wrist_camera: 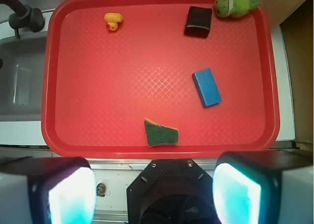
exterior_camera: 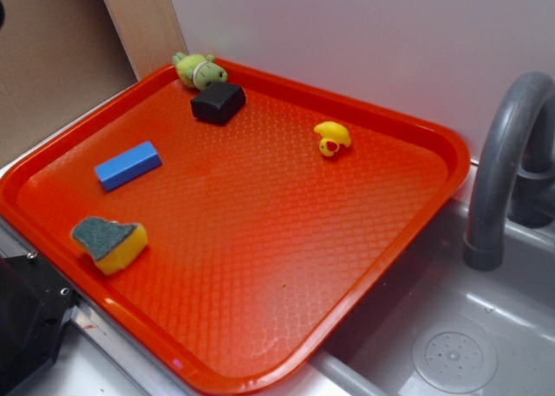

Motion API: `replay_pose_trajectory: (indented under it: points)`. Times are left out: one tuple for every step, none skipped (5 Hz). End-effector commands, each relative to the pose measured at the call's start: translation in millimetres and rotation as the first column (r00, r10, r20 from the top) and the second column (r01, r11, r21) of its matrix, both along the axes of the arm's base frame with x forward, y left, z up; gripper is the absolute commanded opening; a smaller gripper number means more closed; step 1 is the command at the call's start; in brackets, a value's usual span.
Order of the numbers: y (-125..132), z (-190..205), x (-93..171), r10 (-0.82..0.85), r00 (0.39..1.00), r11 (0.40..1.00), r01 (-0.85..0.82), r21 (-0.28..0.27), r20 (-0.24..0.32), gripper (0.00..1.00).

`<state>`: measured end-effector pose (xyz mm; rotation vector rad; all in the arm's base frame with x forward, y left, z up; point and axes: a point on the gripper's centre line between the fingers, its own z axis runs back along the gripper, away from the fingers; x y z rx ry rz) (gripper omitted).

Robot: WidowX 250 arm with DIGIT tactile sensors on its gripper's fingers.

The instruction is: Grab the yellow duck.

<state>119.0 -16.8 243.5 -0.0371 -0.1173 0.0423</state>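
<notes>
The yellow duck (exterior_camera: 332, 139) is a tiny bright-yellow rubber toy with a red-orange beak. It sits on the red tray (exterior_camera: 260, 266) near its far right edge. In the wrist view the duck (wrist_camera: 114, 21) lies at the tray's top left. My gripper (wrist_camera: 154, 194) hangs high above the near side of the tray, over the metal counter and the robot base. Its two fingers (wrist_camera: 68, 194) stand wide apart with nothing between them. The gripper itself does not show in the exterior view.
On the tray (wrist_camera: 54, 87) lie a black block (exterior_camera: 218, 102), a green plush toy (exterior_camera: 198, 68), a blue block (exterior_camera: 127, 165) and a yellow sponge with a grey-green top (exterior_camera: 109, 243). A grey tap (exterior_camera: 507, 166) and sink (exterior_camera: 451, 344) stand right of the tray. A white wall is behind.
</notes>
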Motion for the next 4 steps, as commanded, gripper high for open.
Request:
replay_pose_trajectory:
  points:
    - [0.0, 0.0, 0.0, 0.0, 1.0, 1.0, 0.0, 0.0, 0.0, 1.0]
    - [-1.1, -2.8, 0.3, 0.002, 1.0, 1.0, -0.002, 0.002, -0.003, 1.0]
    - [-8.8, -7.8, 10.7, 0.021, 1.0, 1.0, -0.021, 0.01, 0.001, 1.0]
    - [-15.7, -9.7, 44.7, 0.056, 0.998, 0.998, -0.056, -0.001, 0.007, 1.0]
